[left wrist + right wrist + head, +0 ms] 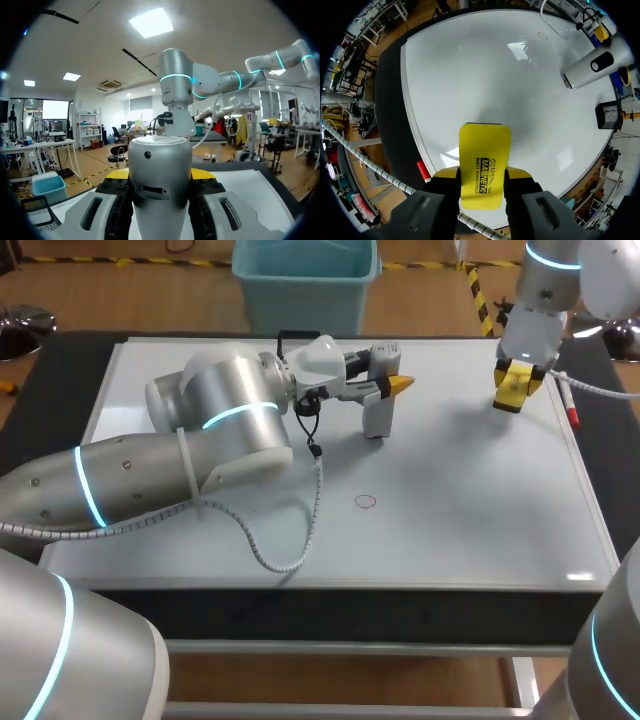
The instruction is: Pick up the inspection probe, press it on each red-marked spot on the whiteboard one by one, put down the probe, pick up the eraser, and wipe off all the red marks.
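The whiteboard (470, 530) covers the table. One small red circle (365, 502) is drawn near its middle. The grey cylindrical probe (377, 415) stands upright over the far middle of the board, well behind the circle, with my left gripper (386, 387) shut on it. In the left wrist view the probe (160, 185) fills the gap between the fingers. My right gripper (518, 388) hangs over the far right of the board, shut on the yellow eraser (512, 390). In the right wrist view the eraser (485, 167) sticks out ahead of the fingers, with the probe (592, 65) and red circle (542, 35) farther off.
A red marker (570, 410) lies along the board's right edge, beside my right gripper. A blue bin (305, 280) stands beyond the far edge. A small black basket (607, 116) sits at the far edge behind the probe. A coiled cable (290, 550) trails from my left arm across the board.
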Robot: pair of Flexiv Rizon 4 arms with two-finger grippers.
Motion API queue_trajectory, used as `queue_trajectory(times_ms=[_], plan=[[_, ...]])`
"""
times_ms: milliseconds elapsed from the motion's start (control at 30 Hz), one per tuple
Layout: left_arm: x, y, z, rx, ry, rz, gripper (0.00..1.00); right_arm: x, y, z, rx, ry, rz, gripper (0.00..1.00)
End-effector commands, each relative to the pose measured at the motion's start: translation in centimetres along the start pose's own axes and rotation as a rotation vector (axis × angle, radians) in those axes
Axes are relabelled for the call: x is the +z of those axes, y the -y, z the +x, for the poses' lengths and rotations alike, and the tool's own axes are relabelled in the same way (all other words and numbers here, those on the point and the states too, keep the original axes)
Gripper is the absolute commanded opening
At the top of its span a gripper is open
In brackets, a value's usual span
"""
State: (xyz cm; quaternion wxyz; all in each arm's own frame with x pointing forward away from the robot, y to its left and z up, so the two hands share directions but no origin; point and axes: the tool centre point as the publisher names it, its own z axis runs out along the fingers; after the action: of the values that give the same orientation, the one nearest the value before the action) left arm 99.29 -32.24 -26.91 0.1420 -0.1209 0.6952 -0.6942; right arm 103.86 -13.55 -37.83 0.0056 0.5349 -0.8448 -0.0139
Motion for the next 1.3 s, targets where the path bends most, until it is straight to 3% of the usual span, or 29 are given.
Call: queue_trajectory(times_ms=[33, 867, 1300], plan=[[0.3, -0.3, 0.0, -0.011, 0.007, -0.002, 0.00, -0.1, 0.1, 0.0, -0.002, -0.003, 0.000, 0.00], [-0.4, -2.0, -0.3, -0.032, 0.001, -0.014, 0.00, -0.1, 0.1, 0.0, -0.002, -0.003, 0.000, 0.00], [-0.6, -1.9, -0.4, -0.028, 0.004, -0.014, 0.00, -0.1, 0.1, 0.0, -0.002, -0.003, 0.000, 0.00]])
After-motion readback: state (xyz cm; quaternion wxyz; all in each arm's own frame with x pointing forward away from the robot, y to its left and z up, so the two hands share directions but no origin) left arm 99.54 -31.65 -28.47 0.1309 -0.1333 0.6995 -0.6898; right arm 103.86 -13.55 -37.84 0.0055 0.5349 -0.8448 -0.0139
